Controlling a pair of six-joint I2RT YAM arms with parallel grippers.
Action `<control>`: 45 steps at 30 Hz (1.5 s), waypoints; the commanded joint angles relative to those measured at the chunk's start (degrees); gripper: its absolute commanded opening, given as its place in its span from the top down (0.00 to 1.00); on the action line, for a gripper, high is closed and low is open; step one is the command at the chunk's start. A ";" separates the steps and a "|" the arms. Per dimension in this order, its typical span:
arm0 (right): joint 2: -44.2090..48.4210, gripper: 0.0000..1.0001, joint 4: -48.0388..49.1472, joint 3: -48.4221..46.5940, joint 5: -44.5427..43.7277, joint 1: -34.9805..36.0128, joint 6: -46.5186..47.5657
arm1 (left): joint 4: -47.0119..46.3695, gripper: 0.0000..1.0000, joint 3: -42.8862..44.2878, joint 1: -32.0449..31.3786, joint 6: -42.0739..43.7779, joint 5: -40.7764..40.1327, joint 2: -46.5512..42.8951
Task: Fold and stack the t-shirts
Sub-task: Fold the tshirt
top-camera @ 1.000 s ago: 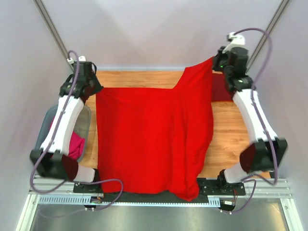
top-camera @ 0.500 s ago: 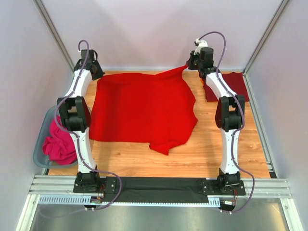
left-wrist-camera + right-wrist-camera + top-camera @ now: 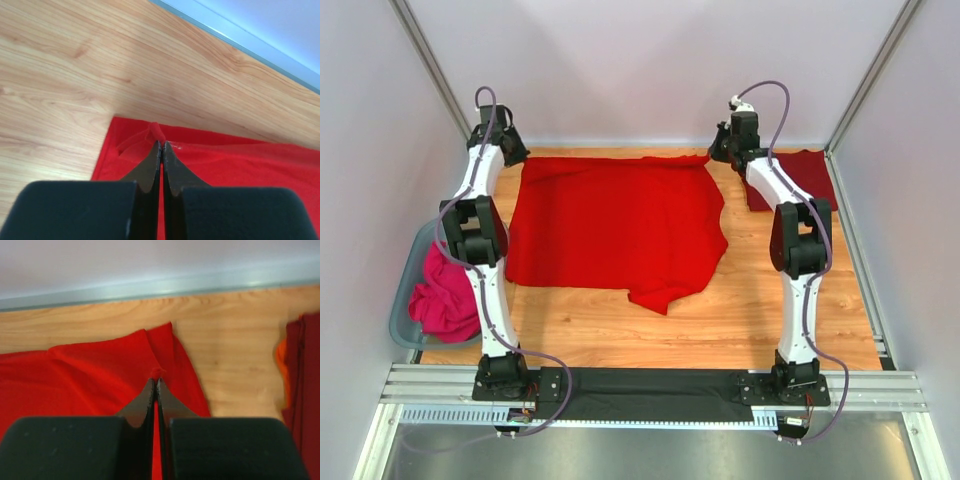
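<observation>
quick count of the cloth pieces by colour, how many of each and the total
bright red cloth t-shirt, spread flat: 1
dark maroon folded cloth shirt: 1
magenta crumpled cloth in the grey plastic bin: 1
orange cloth edge beside the maroon one, barely showing: 1
total: 4

Top camera overlooks the whole counter (image 3: 760, 310) from the near side; both wrist cameras sit close over far corners of the red t-shirt (image 3: 610, 220).
</observation>
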State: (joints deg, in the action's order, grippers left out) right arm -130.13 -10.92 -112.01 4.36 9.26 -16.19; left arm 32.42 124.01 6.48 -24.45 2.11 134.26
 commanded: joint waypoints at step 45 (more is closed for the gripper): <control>32.04 1.00 -2.35 45.56 -5.33 6.91 -10.80 | 7.57 1.00 -6.93 -2.88 15.48 -15.30 -6.29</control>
State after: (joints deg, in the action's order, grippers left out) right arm -101.16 -13.52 -66.98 -0.86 16.10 -26.37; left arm 39.53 115.61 3.51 -8.58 -11.79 132.40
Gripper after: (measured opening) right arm 0.007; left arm 0.006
